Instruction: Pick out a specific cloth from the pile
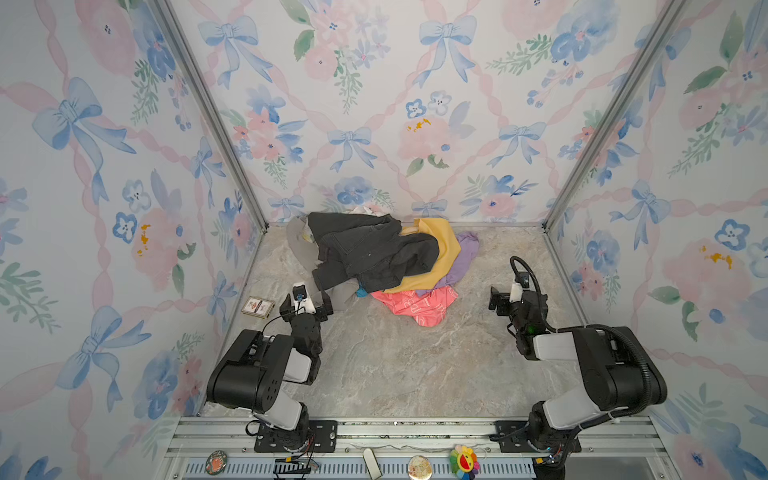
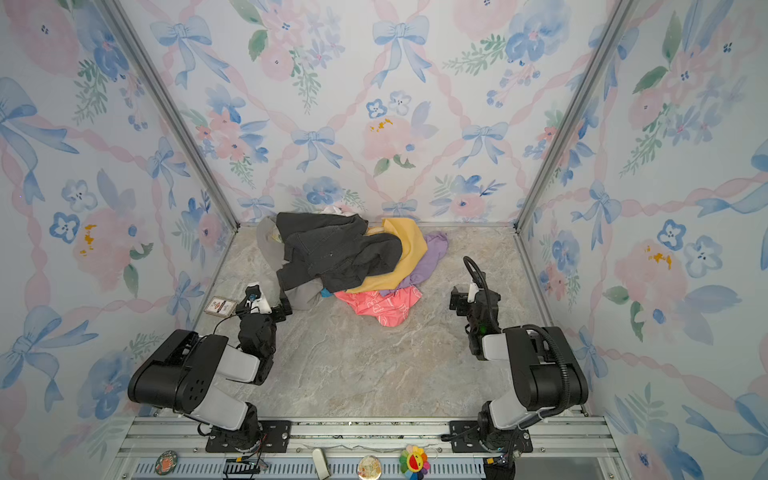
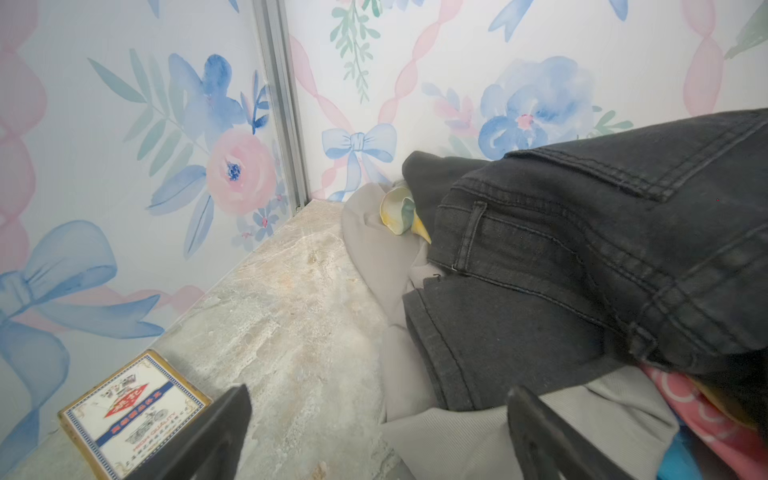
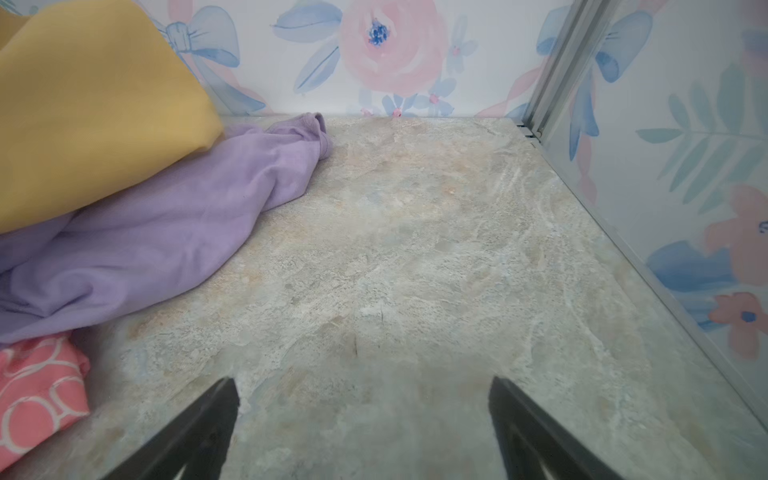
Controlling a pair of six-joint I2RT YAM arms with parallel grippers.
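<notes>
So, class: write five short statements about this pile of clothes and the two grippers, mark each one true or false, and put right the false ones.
1. The dark grey denim jacket lies on top of the pile. True.
2. The teal-blue cloth lies spread out in full view. False: only a small bit peeks out under the jacket, next to the coral-pink cloth.
3. The left gripper and the right gripper are both open and hold nothing. True.
4. The lilac cloth lies over the mustard yellow cloth. False: the yellow one lies over the lilac one.
5. A small printed box lies on the table, apart from the pile. True.
</notes>
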